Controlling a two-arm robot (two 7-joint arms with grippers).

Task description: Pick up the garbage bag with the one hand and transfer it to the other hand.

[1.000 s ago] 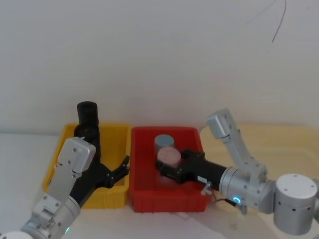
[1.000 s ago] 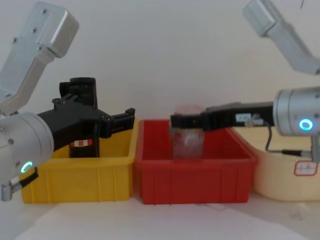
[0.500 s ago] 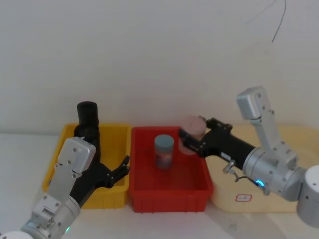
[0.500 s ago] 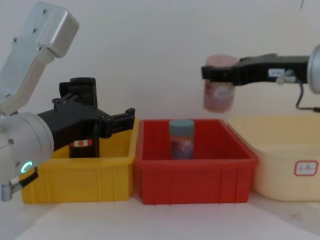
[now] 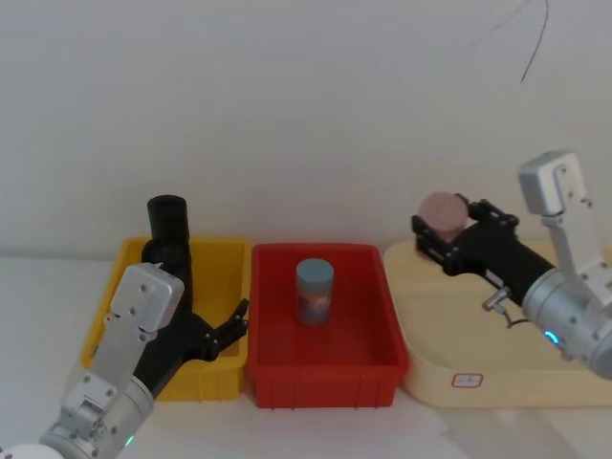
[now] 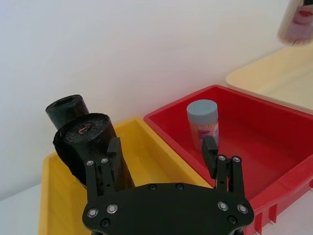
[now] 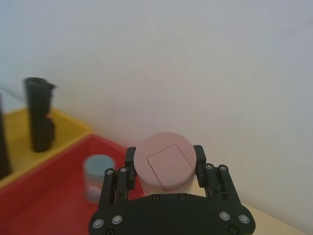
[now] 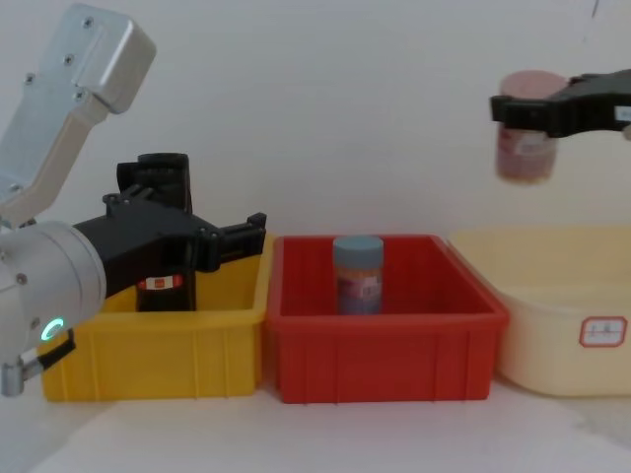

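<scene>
Garbage bag: the garbage bag (image 8: 161, 283) is a tall, matte black cylinder of rolled plastic with a narrow red-and-white band low on its side.
Where it is: it stands upright in the yellow bin (image 8: 148, 345), toward the back, with a second black roll (image 6: 66, 105) just beside it.
Bins: the yellow bin and the red bin (image 8: 385, 345) are smooth, hard plastic boxes with ribbed walls, set side by side. To their right sits a wide, rounded cream tub (image 8: 562, 345).
Left gripper: the left gripper (image 6: 162, 147) is long and black, on a silver-grey arm with a green-lit ring. It reaches forward over the yellow bin's right half.
Left jaws: they are spread wide and hold nothing. One finger is close against the nearer black roll; I cannot tell whether they touch.
Right gripper: the right gripper (image 7: 164, 155), on the arm with the blue-lit ring, is held high above the cream tub, well apart from the garbage bag.
Right jaws: they are closed around a pink-lidded jar (image 8: 525, 148), gripping it just under its round lid.
Red bin: a blue-lidded jar (image 8: 357, 274) stands upright in it.
</scene>
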